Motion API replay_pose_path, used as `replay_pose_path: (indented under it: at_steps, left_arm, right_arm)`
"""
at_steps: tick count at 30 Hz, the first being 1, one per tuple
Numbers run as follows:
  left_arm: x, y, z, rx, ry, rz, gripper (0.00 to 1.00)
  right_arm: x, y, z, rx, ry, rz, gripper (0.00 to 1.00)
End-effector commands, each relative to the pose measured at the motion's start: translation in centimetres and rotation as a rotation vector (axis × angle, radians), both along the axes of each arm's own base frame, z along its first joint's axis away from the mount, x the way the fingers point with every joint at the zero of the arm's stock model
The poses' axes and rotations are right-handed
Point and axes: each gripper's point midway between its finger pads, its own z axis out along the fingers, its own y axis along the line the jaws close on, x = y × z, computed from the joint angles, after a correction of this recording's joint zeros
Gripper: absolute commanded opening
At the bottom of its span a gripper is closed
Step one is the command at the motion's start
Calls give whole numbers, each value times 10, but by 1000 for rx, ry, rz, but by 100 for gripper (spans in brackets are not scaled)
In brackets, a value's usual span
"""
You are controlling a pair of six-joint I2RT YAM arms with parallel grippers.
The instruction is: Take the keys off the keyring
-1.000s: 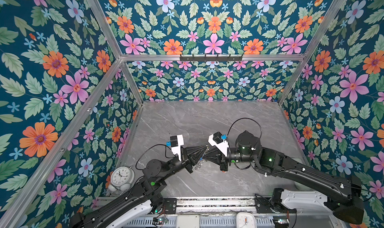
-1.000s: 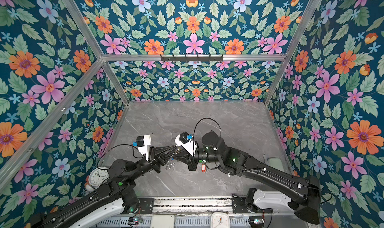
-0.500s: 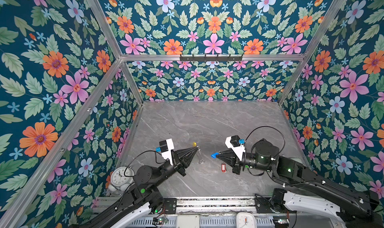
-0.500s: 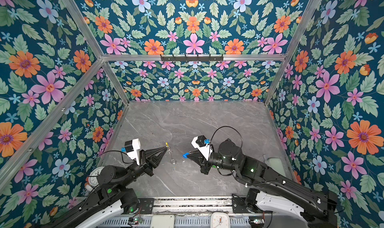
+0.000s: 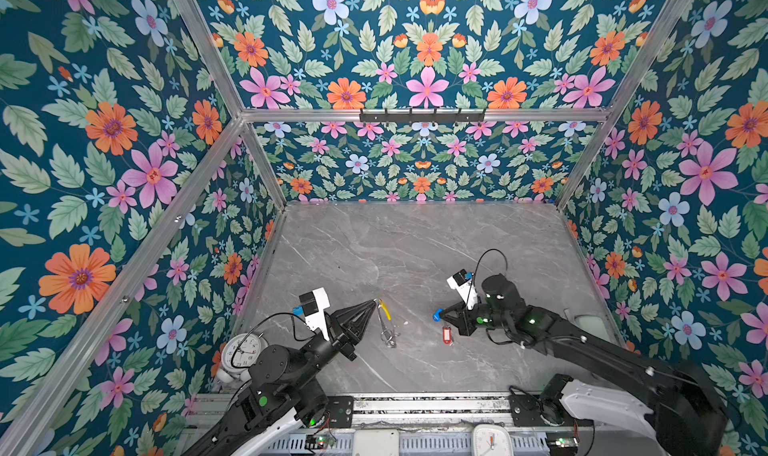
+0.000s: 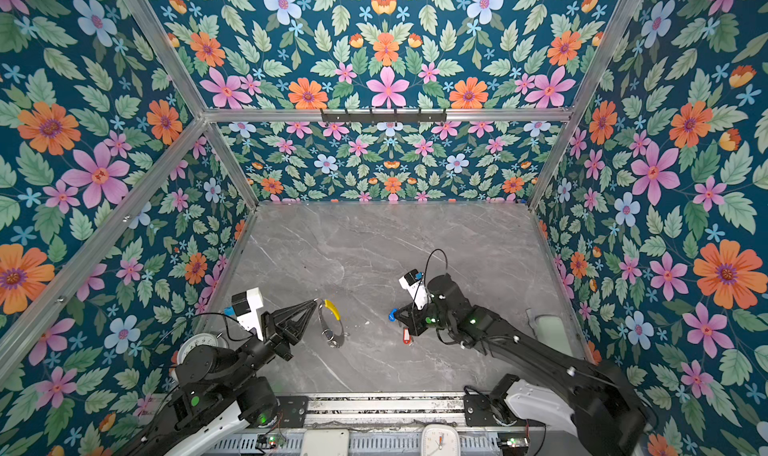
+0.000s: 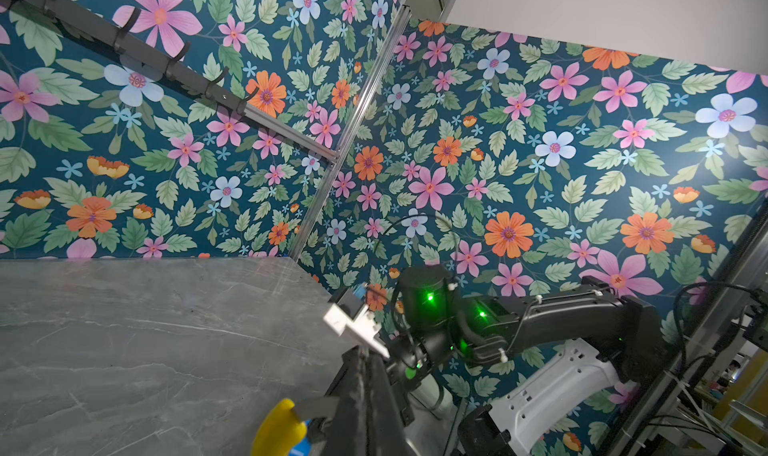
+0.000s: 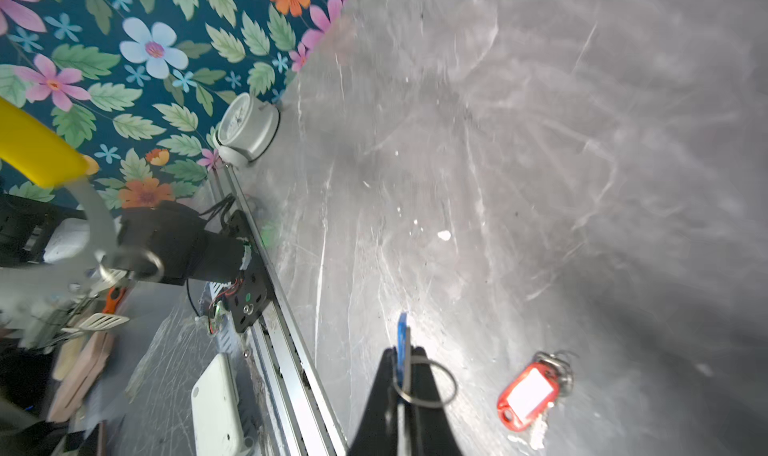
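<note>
In both top views my left gripper (image 5: 375, 304) (image 6: 316, 304) is shut on the keyring (image 5: 385, 329) (image 6: 330, 329) beside its yellow sleeve (image 5: 386, 308) (image 6: 332, 308); the wire hoop hangs in the air well above the grey table (image 5: 395, 246). My right gripper (image 5: 440, 314) (image 6: 395, 314) is held apart to the right, shut on the key with the blue tag (image 5: 436, 315) (image 8: 401, 333), whose small split ring (image 8: 428, 385) loops around the fingers. The key with the red tag (image 5: 446, 335) (image 6: 407, 336) (image 8: 528, 393) lies flat on the table just below that gripper. The left wrist view shows the yellow sleeve (image 7: 278, 429) beside the shut fingers (image 7: 365, 391).
A white alarm clock (image 5: 243, 352) (image 8: 249, 127) stands in the front left corner. A black hook rail (image 5: 422, 115) runs along the back wall. At the front rail sit a white box (image 5: 376, 441) and a second clock (image 5: 490, 439). Floral walls enclose three sides.
The two grippers were close together at the middle; they have pulled apart, the left drawing back left with the keyring, the right drawing back right with the blue-tagged key.
</note>
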Motion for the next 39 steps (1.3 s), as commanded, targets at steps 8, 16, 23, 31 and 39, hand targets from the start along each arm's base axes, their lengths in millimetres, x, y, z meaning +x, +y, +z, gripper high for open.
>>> replay_pose_path:
  at_steps: [8,16,23,31,39]
  left_arm:
    - [2,0,-5,-13,24,1,0]
    - [3,-3,-11,-8,37,-6,0]
    - [5,-7,-15,4,53,-9,0]
    - [7,-11,-21,8,68,-17,0]
    - [13,-21,-32,41,111,-28,0]
  right_arm:
    - [-2,42,-48,-6,178,72,0]
    - [-13,45,-88,-163,226,73,7]
    - [-1,35,-80,-206,157,-9,38]
    - [3,21,0,-136,-13,-39,64]
    - [-16,24,60,-7,-132,18,67]
